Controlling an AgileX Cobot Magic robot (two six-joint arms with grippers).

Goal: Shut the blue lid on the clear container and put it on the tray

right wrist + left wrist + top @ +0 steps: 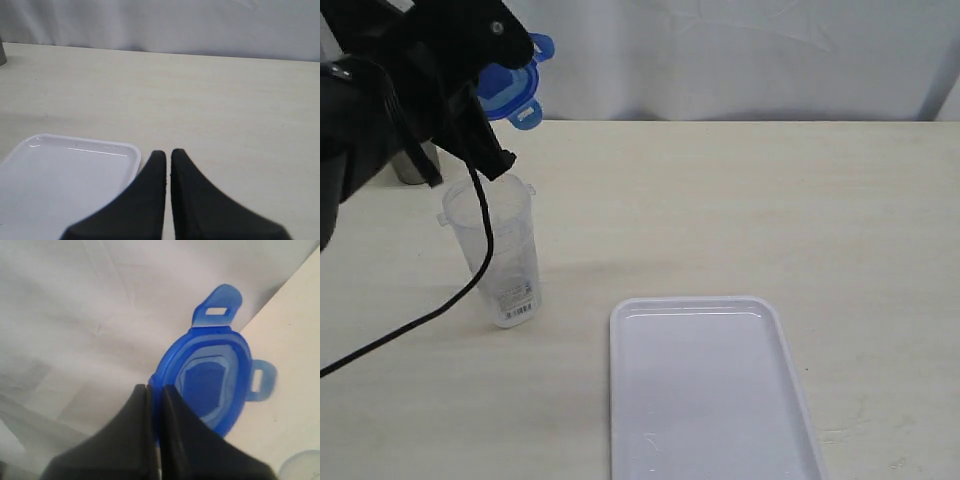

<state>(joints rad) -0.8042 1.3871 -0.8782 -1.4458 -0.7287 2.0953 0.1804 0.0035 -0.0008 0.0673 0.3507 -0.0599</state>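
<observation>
Pale table [770, 200] under everything, with a white cloth [740, 60] hung behind it. On the near part, flat and bare, a white tray [705, 395] with a low rim. At upper left, reaching in over the table, the black left arm [410, 90], with a black cable [470, 280] trailing down in front of the container [500, 250]. Clear, tall and narrow, with its top open and a label near its base; standing on the table left of the tray and apart from it. Above and behind its rim, up in the air: the blue lid [210, 375], two flaps showing, its edge pinched by the clenched left gripper [154, 390]. Over bare table just beside a tray corner, the right gripper [164, 154], fingers pressed together on nothing. Behind the left arm, mostly hidden, perhaps a grey metal cup [415, 165].
</observation>
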